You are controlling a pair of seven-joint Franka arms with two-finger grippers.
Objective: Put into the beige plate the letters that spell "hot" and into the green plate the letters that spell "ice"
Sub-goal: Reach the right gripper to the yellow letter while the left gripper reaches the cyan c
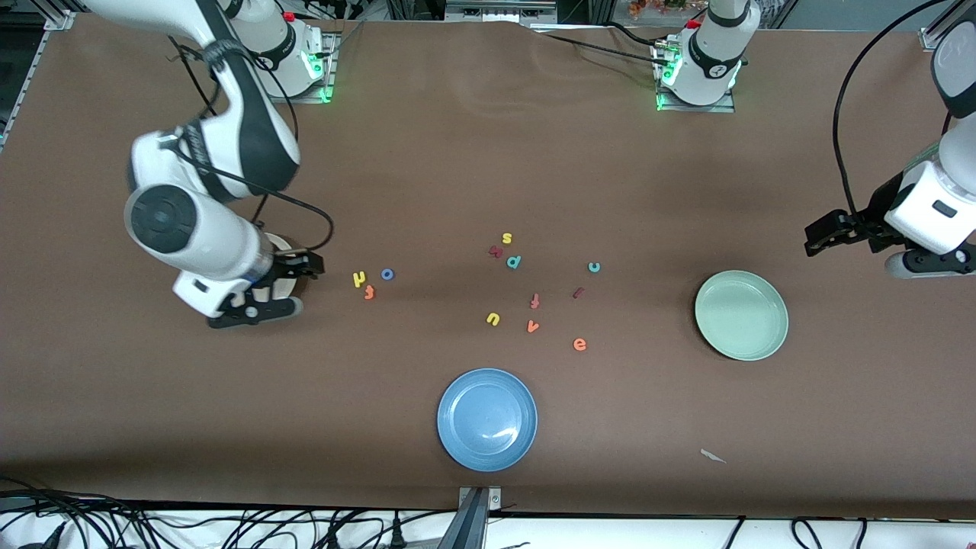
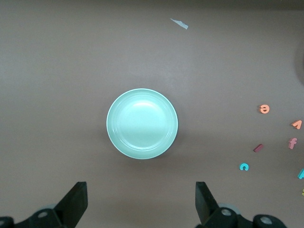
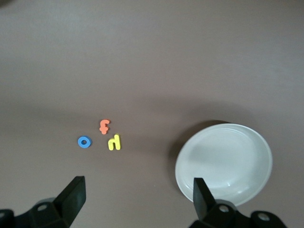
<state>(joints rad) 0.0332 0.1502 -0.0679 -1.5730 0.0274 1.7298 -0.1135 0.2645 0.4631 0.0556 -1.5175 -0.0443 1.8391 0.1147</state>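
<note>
The yellow h (image 1: 360,279) (image 3: 114,142), orange t (image 1: 370,291) (image 3: 104,126) and blue o (image 1: 387,274) (image 3: 84,141) lie close together. Beside them, toward the right arm's end, is the beige plate (image 3: 223,164), mostly hidden under the right arm (image 1: 280,243). My right gripper (image 1: 297,286) (image 3: 137,199) hangs open over the plate's edge, holding nothing. The teal c (image 1: 594,267) (image 2: 243,166), dark red i (image 1: 578,292) (image 2: 258,147) and orange e (image 1: 579,345) (image 2: 264,109) lie mid-table. The green plate (image 1: 741,314) (image 2: 142,123) holds nothing. My left gripper (image 1: 817,238) (image 2: 141,204) is open, off beside it.
A blue plate (image 1: 486,418) sits nearest the front camera. Other loose letters lie mid-table: a yellow s (image 1: 507,239), teal p (image 1: 514,261), orange-red f (image 1: 534,300), yellow u (image 1: 492,319) and orange v (image 1: 532,326). A paper scrap (image 1: 713,456) lies near the front edge.
</note>
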